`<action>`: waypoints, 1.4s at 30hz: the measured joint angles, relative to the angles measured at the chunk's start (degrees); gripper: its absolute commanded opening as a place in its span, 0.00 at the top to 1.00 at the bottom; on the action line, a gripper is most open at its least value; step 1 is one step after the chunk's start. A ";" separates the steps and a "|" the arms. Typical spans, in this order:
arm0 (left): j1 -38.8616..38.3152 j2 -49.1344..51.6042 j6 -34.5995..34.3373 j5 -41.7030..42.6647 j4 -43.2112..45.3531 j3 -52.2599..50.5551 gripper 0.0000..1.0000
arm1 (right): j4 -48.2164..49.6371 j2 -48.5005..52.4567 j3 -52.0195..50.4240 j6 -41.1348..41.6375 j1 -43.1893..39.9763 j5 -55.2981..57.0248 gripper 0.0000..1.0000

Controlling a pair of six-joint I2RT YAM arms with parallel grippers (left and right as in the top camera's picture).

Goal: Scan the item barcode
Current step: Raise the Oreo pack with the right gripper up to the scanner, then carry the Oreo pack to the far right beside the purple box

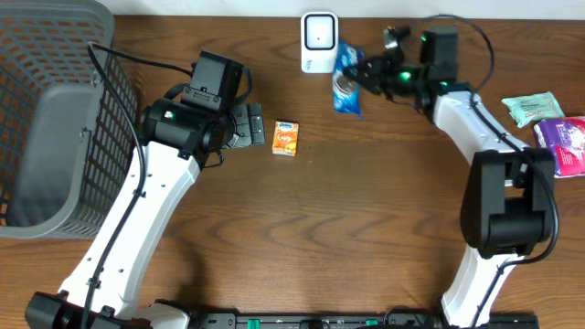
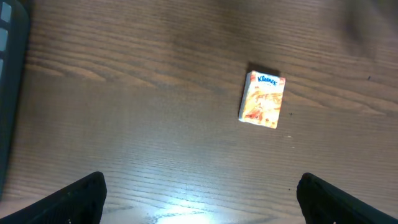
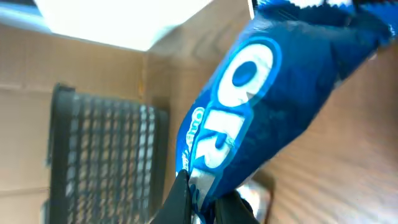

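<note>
Crinkly blue plastic Oreo packet (image 1: pixel 346 84) pinched in right gripper (image 1: pixel 366 74) jaws at one o'clock, left gripper (image 1: pixel 253 125) jaws held wide

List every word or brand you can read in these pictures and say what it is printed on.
"Kleenex": on the small orange pack, left wrist view.
"OR": large white letters on the blue packet; the rest cannot be read.
Too small to read: print on the green pack and pink pack.

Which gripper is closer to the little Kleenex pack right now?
Left. The left gripper hangs open just beside the Kleenex pack, not touching; the right gripper is farther off by the scanner, shut on the Oreo pack.
</note>
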 measured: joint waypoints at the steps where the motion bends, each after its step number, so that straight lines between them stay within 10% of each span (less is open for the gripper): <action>1: 0.00 0.02 0.00 0.00 0.00 0.00 0.02 | 0.17 0.00 0.61 0.48 1.03 2.27 0.99; 19: 0.00 0.00 -0.02 0.02 -0.02 0.00 0.02 | 14.45 10.73 17.77 3.06 9.77 37.13 0.99; 37: 0.00 0.04 0.00 0.00 0.00 0.00 0.02 | -2.14 18.99 31.69 -2.43 7.72 33.66 0.99; 42: 0.00 0.04 -0.02 0.00 0.02 0.00 0.02 | -21.33 10.75 32.46 -7.63 0.79 34.88 0.99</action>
